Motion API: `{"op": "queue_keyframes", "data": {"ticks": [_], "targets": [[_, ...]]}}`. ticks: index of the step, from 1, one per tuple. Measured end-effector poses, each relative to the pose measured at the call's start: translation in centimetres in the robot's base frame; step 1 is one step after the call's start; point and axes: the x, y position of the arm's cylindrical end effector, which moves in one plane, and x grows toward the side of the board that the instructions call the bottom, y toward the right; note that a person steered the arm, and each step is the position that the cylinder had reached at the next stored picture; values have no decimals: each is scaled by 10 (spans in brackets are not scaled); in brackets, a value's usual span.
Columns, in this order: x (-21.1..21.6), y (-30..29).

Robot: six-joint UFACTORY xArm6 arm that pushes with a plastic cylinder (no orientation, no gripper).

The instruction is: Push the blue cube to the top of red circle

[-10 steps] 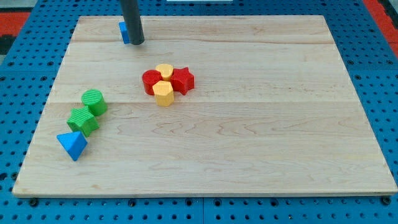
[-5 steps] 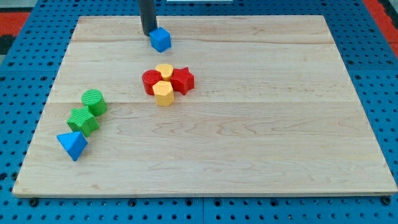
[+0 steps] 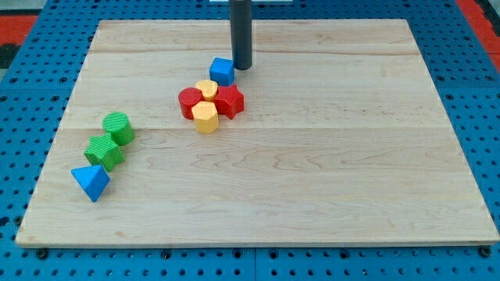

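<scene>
beside blue cube (image 3: 222, 71), my tip (image 3: 242, 67)

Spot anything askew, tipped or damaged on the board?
Nothing stands out. The blue cube sits flat just above the red and yellow cluster, my tip to its right. Red circle, green blocks and blue pyramid look undisturbed.

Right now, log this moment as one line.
my tip: beside blue cube, on its right | cube: above red star, up-right of red circle | task: unfinished
</scene>
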Motion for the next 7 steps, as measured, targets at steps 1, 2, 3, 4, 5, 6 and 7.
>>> {"op": "queue_keyframes", "data": {"ticks": [1, 2, 3, 4, 5, 6, 7], "targets": [[5, -46], [5, -44], [-5, -73], [-5, -120], [-1, -106], [1, -159], [10, -152]]}}
